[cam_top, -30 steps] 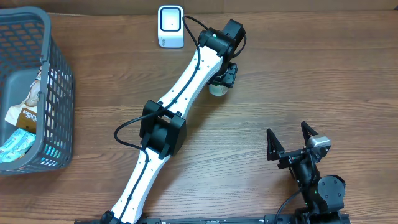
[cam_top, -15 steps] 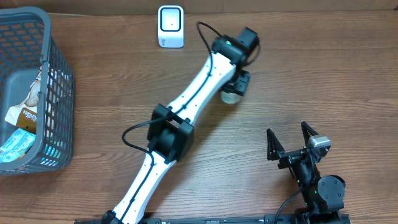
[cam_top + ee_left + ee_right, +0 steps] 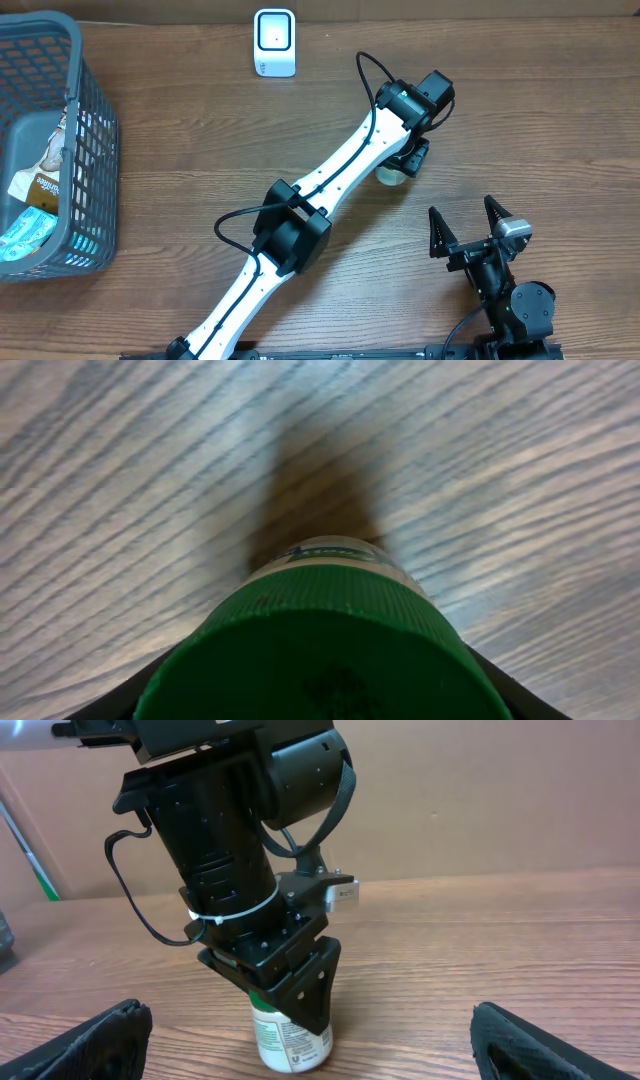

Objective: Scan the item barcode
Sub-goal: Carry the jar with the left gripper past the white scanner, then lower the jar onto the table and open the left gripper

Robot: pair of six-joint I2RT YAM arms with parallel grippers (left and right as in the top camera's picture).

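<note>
The left arm has swung away from the white box scanner and carried the small white bottle with a green ribbed cap rightward. Its jaws clamp the bottle just above or on the wooden worktop, near the right arm, whose jaws stand wide and empty. The scanning pass looks done, and setting the bottle down seems next.

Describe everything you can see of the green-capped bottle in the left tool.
A white bottle with a printed label and a ribbed green cap, plastic by the look. It stands upright, clamped at the cap by the left tool, over the wooden table, right of centre. Whether its base touches the table is unclear.
</note>
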